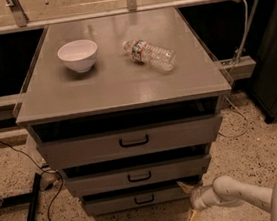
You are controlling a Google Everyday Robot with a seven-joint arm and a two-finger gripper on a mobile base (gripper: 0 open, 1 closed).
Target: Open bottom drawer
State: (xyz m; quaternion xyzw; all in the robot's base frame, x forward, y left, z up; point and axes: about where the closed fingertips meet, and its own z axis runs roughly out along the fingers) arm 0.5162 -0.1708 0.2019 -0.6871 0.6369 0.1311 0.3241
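Observation:
The bottom drawer (114, 203) is the lowest grey front of the cabinet, with a small black loop handle (144, 199) at its centre. It stands slightly out, like the two drawers above it. My gripper (187, 202) is low at the drawer's right end, to the right of the handle. It is open, with one fingertip (182, 186) up against the drawer's right corner and the other lower, near the floor. It holds nothing.
A white bowl (78, 55) and a lying plastic water bottle (150, 55) are on the cabinet top (115, 85). The middle drawer (136, 175) and top drawer (132, 141) sit above. A black pole (31, 208) and cables lie on the floor at left.

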